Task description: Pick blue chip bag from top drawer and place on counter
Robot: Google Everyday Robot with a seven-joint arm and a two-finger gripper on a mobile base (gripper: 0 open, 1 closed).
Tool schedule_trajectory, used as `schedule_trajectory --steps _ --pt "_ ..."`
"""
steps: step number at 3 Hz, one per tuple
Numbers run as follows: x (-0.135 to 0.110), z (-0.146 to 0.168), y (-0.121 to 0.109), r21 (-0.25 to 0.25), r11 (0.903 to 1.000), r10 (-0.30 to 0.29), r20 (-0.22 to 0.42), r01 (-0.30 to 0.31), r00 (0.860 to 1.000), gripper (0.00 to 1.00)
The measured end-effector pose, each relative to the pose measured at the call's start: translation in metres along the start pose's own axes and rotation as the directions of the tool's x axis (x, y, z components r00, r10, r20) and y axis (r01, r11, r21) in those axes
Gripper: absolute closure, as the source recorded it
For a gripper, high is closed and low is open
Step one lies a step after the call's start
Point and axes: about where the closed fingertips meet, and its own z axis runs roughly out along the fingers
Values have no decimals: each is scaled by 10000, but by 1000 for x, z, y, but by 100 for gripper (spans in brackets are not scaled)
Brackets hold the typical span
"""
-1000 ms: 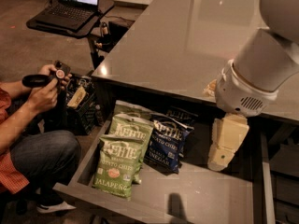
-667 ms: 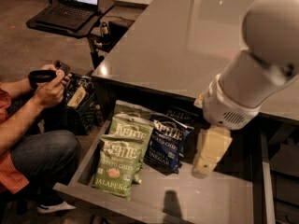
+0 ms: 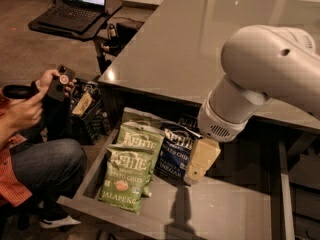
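Note:
The blue chip bag lies in the open top drawer, to the right of the green bags, its right edge hidden behind my hand. My gripper hangs from the white arm and sits low over the drawer, right at the blue bag's right side. The glossy grey counter stretches above and behind the drawer.
Three green jalapeno Kettle bags lie left of the blue bag. A seated person holding a controller is at the left. A laptop on a black stand is at the far left back. A dark crate stands by the counter's corner.
My arm has swung left and down; the gripper moved from the drawer's middle right to the blue bag's right edge.

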Motion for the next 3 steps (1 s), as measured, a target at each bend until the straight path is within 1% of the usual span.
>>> schedule_trajectory --steps 1,2,3 --pt "0 0 -1 55 9997 222 -26 -222 9998 0" --pt "-4 4 1 24 9999 125 132 -125 9998 0" --pt "-12 24 -9 222 9989 393 326 -401 9987 0"
